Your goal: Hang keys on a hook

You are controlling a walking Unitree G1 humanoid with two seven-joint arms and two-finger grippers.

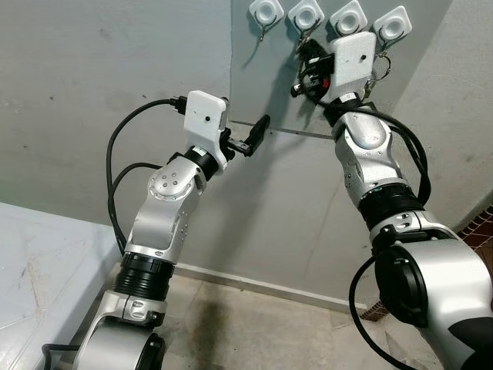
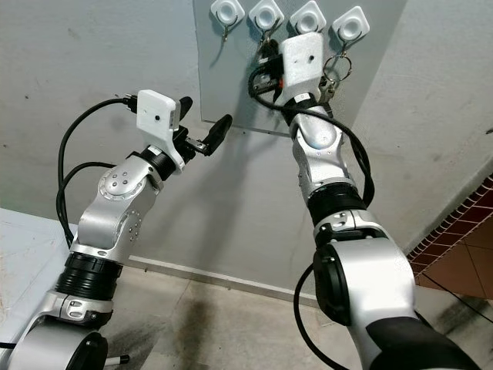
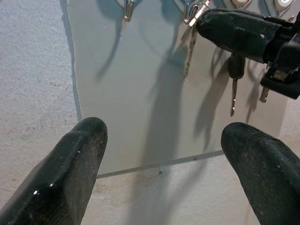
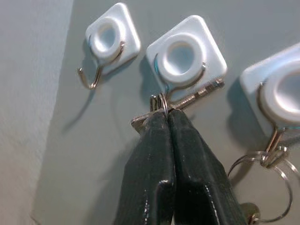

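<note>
Grey plaster wall [image 1: 92,69] bearing a smooth grey panel [image 3: 140,103] with a row of four white hooks [image 4: 185,54]; tiled floor [image 1: 254,324] below. Right claw [image 4: 165,123], fingers together, is clamped on the keys [image 4: 187,99] at the second hook from the left. Left claw [image 3: 164,150], fingers apart, hovers before the panel's lower edge.

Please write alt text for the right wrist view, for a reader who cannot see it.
The right hand, its two black fingers pressed together on a key ring, holds a silver key at the wire hook of the second white square hook on a grey panel. An empty hook is on one side; another hook carries rings.
</note>
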